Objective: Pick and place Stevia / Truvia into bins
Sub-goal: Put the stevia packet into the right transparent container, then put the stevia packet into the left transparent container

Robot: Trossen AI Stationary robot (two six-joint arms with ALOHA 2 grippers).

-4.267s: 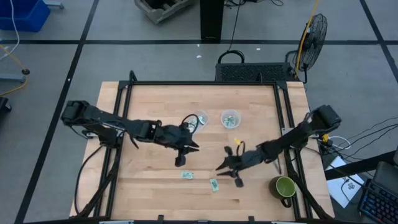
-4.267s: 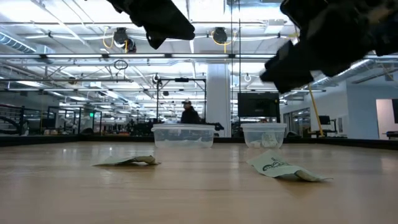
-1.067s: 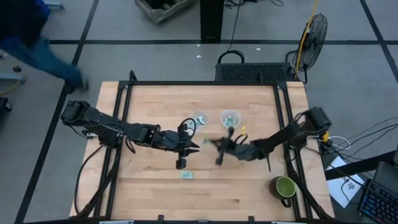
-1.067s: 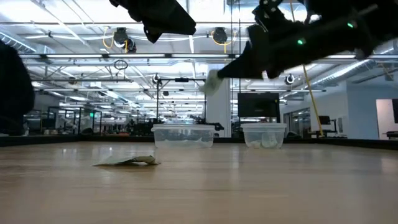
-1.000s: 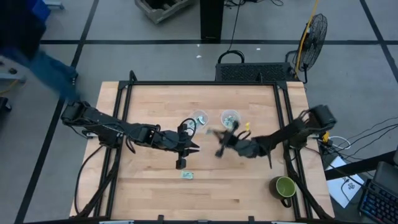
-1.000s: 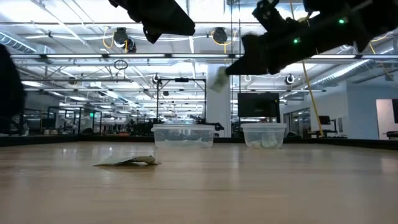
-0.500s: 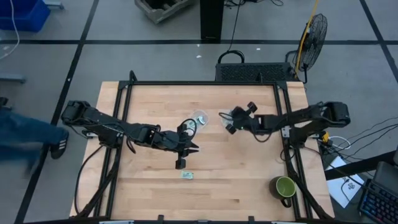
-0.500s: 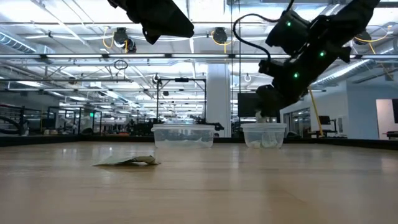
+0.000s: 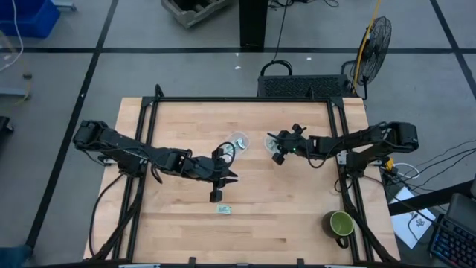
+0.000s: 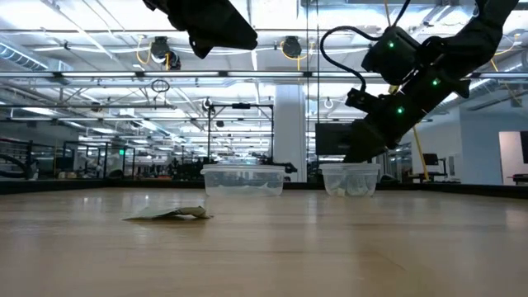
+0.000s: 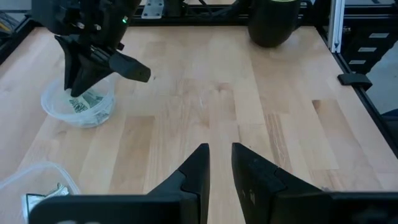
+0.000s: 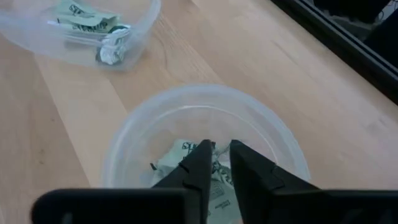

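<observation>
Two clear cups stand side by side near the table's far middle: the left cup point(image 9: 239, 140) and the right cup point(image 10: 351, 177). Both hold green-and-white sachets. My right gripper point(image 9: 274, 147) hangs over the right cup point(image 12: 205, 99), fingers pointing down into its mouth with a narrow gap between them. Sachets point(image 12: 183, 152) lie in the cup just under the fingertips. My left gripper point(image 9: 232, 177) waits above mid-table with a narrow gap and holds nothing. One sachet point(image 9: 224, 210) lies flat on the wood nearer the near edge.
A green mug point(image 9: 341, 223) stands at the table's near right corner. A black frame point(image 9: 149, 119) rims the tabletop. The left cup point(image 12: 93, 31) sits close beside the right one. Bare wood lies between the loose sachet point(image 10: 169, 214) and the mug.
My right gripper carried a sachet up from mid-table toward the far edge. It swung round and came down over the right cup. The sachet no longer shows at its fingertips in the low view.
</observation>
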